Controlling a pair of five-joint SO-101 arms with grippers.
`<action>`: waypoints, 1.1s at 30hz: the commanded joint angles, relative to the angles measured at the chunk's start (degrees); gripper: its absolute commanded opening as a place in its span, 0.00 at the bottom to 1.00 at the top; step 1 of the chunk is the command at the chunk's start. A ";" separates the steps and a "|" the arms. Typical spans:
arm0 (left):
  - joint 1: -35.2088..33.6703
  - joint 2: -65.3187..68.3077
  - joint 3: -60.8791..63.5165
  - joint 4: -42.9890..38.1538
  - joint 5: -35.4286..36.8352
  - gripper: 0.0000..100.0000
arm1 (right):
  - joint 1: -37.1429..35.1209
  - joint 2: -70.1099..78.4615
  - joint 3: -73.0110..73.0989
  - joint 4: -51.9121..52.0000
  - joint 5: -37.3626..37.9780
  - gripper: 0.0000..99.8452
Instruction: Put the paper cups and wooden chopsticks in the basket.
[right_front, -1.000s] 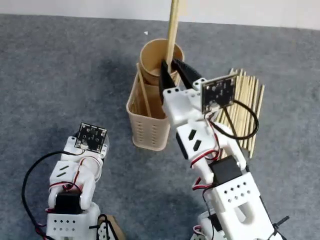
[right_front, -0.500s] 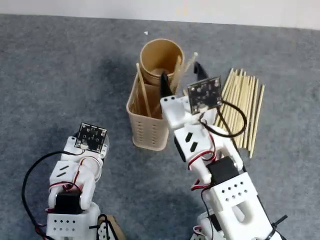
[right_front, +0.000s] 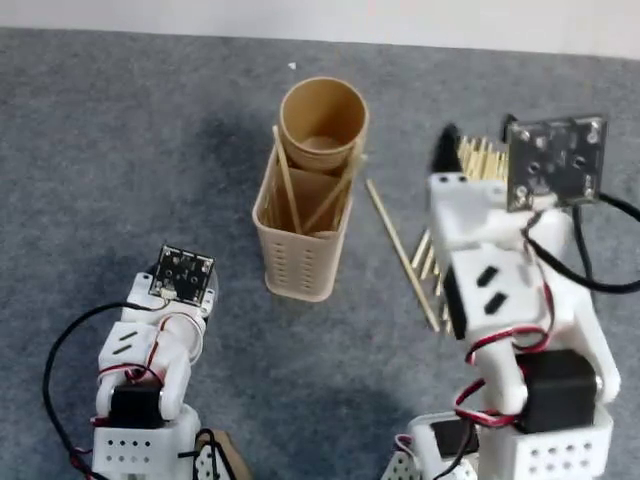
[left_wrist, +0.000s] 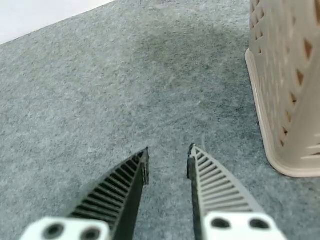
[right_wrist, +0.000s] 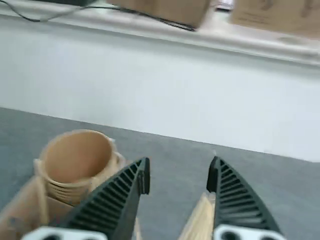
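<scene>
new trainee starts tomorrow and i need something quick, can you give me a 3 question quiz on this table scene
1. True or false: the stacked paper cups stand inside the basket.
2. Where does the single loose chopstick lie? A: inside the cups. B: on the grey mat, between the basket and the chopstick pile. C: under the basket.
3. Fill in the gap: the right gripper is ___ and holds nothing.

Key: 1 true; 2 B; 3 open.
</scene>
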 joint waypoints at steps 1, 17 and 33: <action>0.84 -0.13 1.01 -0.97 -0.62 0.16 | 5.32 1.63 0.48 3.47 3.16 0.19; 0.84 -0.13 1.01 -0.97 -0.62 0.16 | 25.54 53.93 1.98 -2.33 10.99 0.19; 0.84 -0.13 1.01 -0.97 -0.62 0.16 | 28.53 70.90 -5.67 -5.14 11.16 0.19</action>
